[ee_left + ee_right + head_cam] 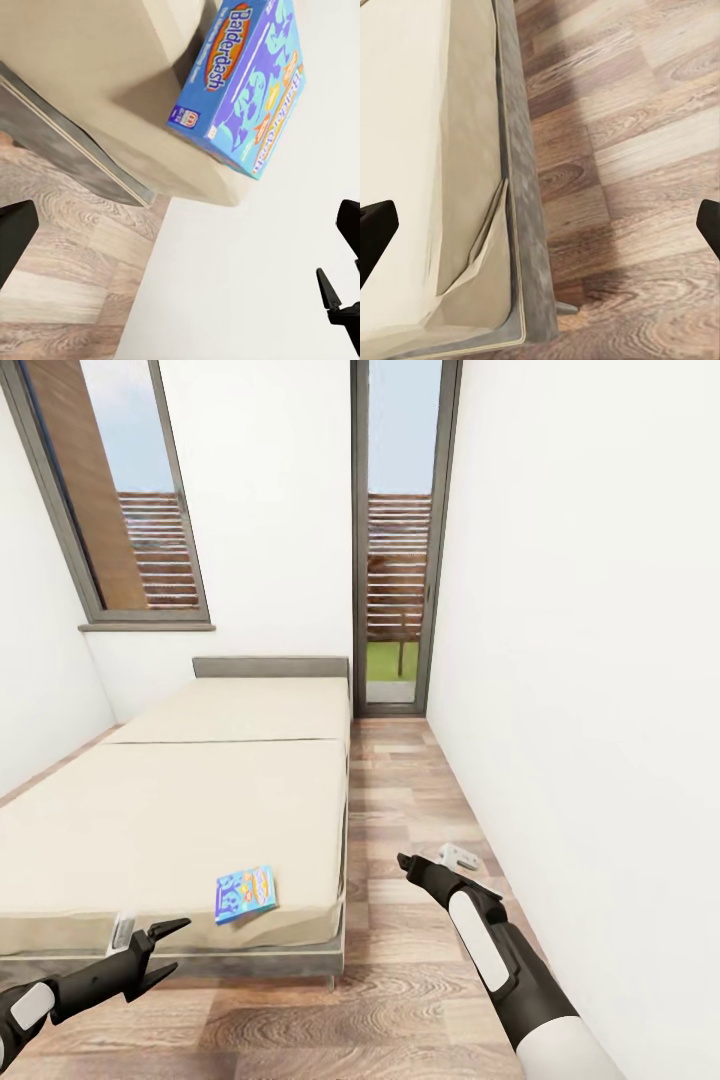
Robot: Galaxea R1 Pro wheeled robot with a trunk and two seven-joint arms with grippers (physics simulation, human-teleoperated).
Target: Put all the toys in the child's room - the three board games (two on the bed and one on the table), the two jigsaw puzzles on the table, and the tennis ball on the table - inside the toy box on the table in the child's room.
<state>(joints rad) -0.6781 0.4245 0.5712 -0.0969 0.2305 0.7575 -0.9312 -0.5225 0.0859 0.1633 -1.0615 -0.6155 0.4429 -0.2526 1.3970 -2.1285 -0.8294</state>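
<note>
Head view: the bed [200, 800] occupies the left and centre of the frame, its cream top bare except for one blue board game [245, 893] lying flat near the lower right corner of the mattress, close to the foot edge. A second game expected on the bed cannot be found in these views. The left wrist view confirms the box [244, 82], blue lid printed "Balderdash", sitting just inside the mattress corner.

Left pincer [166, 947], lower left of the frame: jaws spread wide, holding nothing, low at the foot of the bed and left of the box, apart from it. Right pincer [408, 863], lower centre-right, over the wood floor [400, 980] beside the bed: its opening cannot be judged there, but the right wrist view shows fingertips at both side edges, so it appears wide and empty.

Assessment: approach to the first bed pickup. Next move calls for carrying the left pincer rightward and over the box, then closing across its edges.
</note>
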